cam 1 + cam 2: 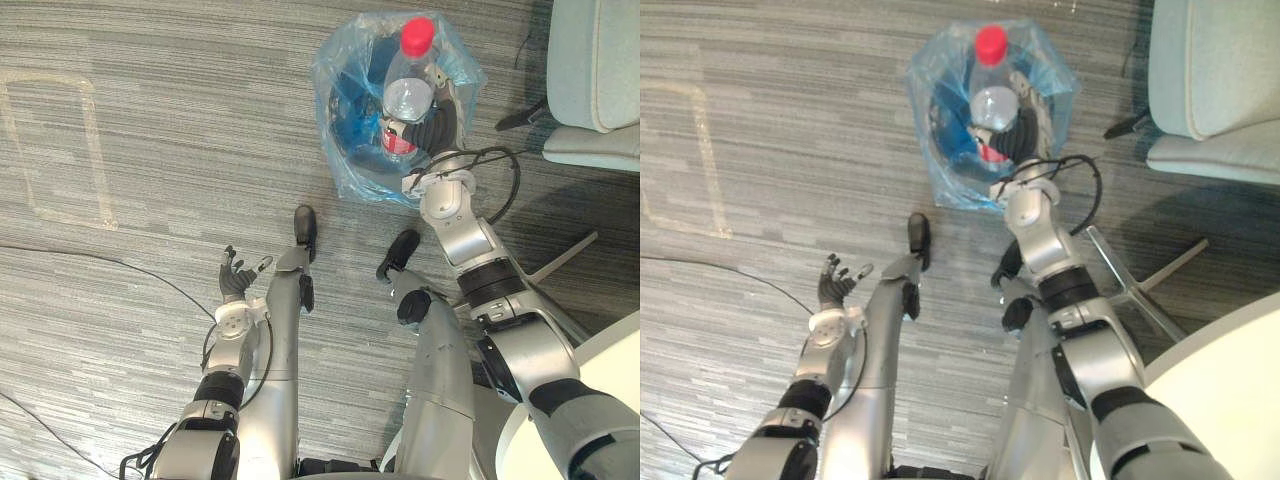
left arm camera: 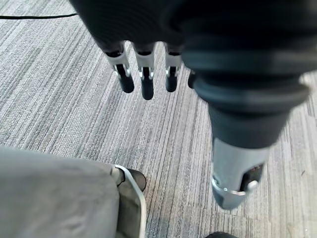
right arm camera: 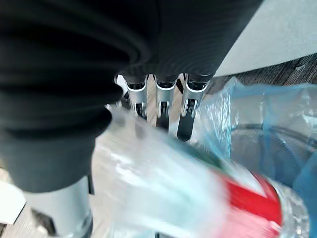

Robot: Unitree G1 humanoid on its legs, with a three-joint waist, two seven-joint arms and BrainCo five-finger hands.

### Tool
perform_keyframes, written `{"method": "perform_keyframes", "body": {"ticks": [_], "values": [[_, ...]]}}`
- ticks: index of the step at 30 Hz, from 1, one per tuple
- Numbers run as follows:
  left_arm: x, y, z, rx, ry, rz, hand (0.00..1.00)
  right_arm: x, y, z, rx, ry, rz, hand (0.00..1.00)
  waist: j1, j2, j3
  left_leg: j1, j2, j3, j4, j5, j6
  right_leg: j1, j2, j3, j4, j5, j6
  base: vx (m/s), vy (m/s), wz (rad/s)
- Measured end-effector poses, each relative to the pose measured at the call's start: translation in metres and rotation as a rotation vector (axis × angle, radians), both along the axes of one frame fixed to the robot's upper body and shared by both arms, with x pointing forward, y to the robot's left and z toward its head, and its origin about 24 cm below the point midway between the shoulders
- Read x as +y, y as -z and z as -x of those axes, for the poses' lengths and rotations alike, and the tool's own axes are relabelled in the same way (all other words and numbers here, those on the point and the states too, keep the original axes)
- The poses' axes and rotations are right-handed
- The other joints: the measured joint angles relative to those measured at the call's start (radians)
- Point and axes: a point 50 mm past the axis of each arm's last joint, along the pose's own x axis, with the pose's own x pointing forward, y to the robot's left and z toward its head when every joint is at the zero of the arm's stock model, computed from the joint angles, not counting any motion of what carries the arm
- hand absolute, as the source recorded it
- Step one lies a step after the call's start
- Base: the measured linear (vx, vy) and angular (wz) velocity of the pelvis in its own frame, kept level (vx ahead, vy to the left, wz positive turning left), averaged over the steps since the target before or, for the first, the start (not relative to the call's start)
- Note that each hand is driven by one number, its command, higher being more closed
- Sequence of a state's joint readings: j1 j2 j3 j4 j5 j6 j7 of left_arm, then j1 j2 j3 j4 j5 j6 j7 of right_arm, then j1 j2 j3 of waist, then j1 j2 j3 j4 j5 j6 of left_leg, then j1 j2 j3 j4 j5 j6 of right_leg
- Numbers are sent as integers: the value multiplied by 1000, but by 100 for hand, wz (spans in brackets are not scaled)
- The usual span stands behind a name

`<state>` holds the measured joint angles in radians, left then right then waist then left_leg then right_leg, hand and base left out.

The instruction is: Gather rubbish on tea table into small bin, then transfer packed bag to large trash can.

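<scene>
On grey striped carpet point(image 1: 150, 200), the blue-bagged small bin point(image 1: 350, 160) sits at one o'clock, and above it the right hand point(image 1: 432, 128) is letting go of the bottle point(image 1: 408, 90), fingers opening round its lower body, which looks light, smooth and crushable, best gripped mid-body, while the left hand point(image 1: 236, 278) hangs slack-fingered and empty at seven o'clock.

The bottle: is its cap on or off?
On. The red cap sits on the bottle, which the right hand is releasing into the bin.

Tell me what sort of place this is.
Likely an office or lounge: grey striped carpet, a pale cushioned chair, a white table edge, a bag-lined bin under the bottle leaving the right hand.
</scene>
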<state>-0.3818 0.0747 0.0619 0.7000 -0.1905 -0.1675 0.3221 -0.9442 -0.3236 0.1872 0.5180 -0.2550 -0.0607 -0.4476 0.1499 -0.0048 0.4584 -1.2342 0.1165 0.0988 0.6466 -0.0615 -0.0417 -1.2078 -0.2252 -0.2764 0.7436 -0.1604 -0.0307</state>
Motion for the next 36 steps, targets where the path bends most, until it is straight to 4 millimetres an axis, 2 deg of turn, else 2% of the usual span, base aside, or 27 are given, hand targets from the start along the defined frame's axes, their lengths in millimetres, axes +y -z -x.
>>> {"method": "perform_keyframes", "body": {"ticks": [5,9,12,19,22,25,28,30,36], "values": [[2,-1,0,-4,-7,3,0,5,0,8,-37,-19,22,0,-3,0,0,-5,7,1,4,0,1,0,9,0,-7,6,-2,-24,2,-5],[5,-1,0,-1,-16,2,0,23,12,19,-52,-63,142,0,-6,-1,0,-5,19,6,4,0,1,1,22,3,-21,15,-5,-21,-5,-10],[7,-1,0,2,-18,-6,0,35,29,22,-20,-88,249,0,-7,-1,-1,-4,30,11,2,0,1,4,33,5,-37,27,-7,-28,-5,-13],[11,3,2,22,-22,-27,0,63,82,32,123,-180,400,0,-18,-7,-11,13,44,30,-16,-1,5,24,51,12,-88,55,-1,-32,4,-11],[12,5,2,32,-22,-28,0,72,108,29,220,-188,440,0,-29,-7,-26,19,45,30,-27,2,8,34,54,10,-108,65,1,-8,5,-4],[11,6,3,38,-21,-26,0,78,122,27,280,-187,470,0,-35,-7,-27,34,44,36,-44,3,10,50,56,9,-127,71,4,0,0,0],[10,6,2,38,-19,-23,0,83,129,22,325,-185,476,0,-38,-11,-33,37,45,40,-61,5,9,52,58,9,-144,75,4,0,0,0],[8,6,1,33,-17,-18,0,85,127,19,331,-176,480,0,-38,-11,-33,37,44,42,-77,10,9,51,59,6,-157,78,4,4,-8,2],[6,2,0,3,-25,8,0,81,99,3,281,-87,421,0,-38,-11,-33,20,35,46,-113,27,3,23,57,4,-174,79,2,8,-18,4]]}}
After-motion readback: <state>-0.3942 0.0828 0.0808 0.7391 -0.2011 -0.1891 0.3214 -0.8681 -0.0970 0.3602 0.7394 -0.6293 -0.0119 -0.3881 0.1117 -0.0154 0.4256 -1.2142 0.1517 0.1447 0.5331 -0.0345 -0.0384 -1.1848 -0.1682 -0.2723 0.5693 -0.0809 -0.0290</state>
